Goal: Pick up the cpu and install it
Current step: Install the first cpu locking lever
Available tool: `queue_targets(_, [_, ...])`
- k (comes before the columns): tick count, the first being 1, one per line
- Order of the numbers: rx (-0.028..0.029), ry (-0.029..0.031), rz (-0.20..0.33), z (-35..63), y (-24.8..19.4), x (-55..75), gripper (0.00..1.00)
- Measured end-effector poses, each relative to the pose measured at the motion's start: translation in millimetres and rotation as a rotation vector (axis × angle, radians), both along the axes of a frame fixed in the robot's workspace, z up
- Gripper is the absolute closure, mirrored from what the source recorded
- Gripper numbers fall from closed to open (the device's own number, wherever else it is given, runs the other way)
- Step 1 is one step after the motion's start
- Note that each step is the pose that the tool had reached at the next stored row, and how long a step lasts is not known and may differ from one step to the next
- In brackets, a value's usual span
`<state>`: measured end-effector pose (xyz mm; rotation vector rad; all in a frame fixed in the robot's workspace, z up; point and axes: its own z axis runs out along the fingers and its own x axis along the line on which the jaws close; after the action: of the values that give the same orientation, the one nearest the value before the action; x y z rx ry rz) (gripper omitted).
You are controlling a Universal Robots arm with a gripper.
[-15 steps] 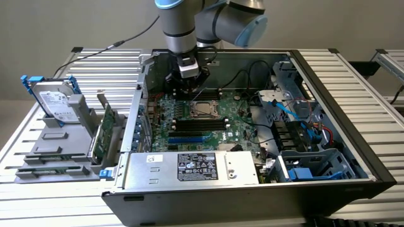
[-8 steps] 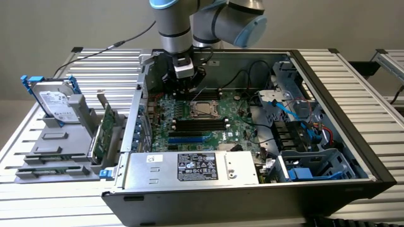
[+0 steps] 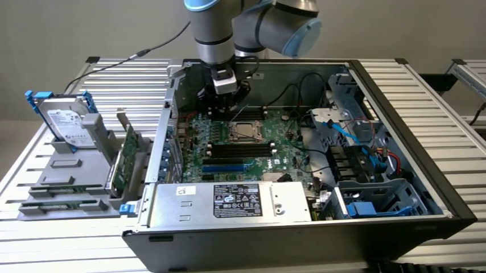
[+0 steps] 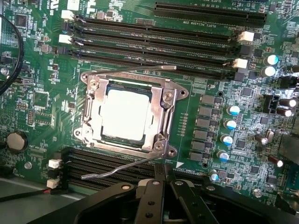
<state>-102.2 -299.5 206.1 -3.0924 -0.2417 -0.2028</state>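
The cpu point(image 4: 126, 114), a flat square chip with a pale silver top, lies in its socket on the green motherboard point(image 4: 42, 100). A metal retaining frame point(image 4: 163, 112) lies around it, with thin wire levers along two sides. My gripper point(image 4: 164, 171) hovers just off one edge of the socket. Its black fingers are shut together with nothing between them. In the exterior view the gripper point(image 3: 222, 109) reaches down into the open computer case, just to the exterior view's left of the cpu point(image 3: 247, 131) and slightly behind it.
Black memory slots point(image 4: 154, 44) run on both sides of the socket. Case walls point(image 3: 402, 108) surround the board, with cables point(image 3: 345, 133) at the exterior view's right and a power supply point(image 3: 227, 202) in front. A hard drive point(image 3: 67, 122) and green card point(image 3: 125, 156) stand outside on a grey rack.
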Motion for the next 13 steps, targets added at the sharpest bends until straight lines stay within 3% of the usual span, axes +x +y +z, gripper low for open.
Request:
queue_targets(5, [0.0006,0.0102,0.0,0.0,-0.9,4.0,0.89])
queue_targets(13, [0.0021,0.0153,-0.001,1.1,-1.5,3.9,0.89])
